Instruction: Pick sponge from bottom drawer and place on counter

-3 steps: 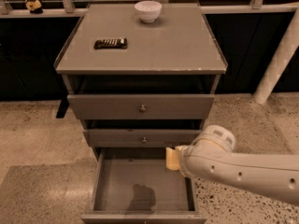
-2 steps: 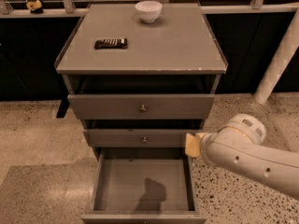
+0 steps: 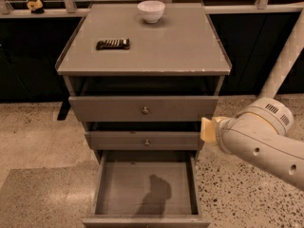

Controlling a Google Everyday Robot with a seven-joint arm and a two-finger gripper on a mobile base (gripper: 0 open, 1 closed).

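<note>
Flat grey cabinet-top surface (image 3: 161, 51) not yet reached: small yellow soft sponge (image 3: 206, 129) clamped in end effector (image 3: 211, 130), held clear of empty deep grey bottom drawer (image 3: 118, 184); placement remaining.

- No text, label, brand or number can be read anywhere.
- The dark bar (image 3: 113, 43) on the tabletop (image 3: 180, 51) has a fine pattern, too small to tell any letters.
- The bowl (image 3: 151, 11) is plain white.
- The gripper (image 3: 209, 129), just beside the right end of the middle drawer (image 3: 145, 140), bears no legible mark.
- The arm (image 3: 259, 141) shows only small holes and a slotted grille.
</note>
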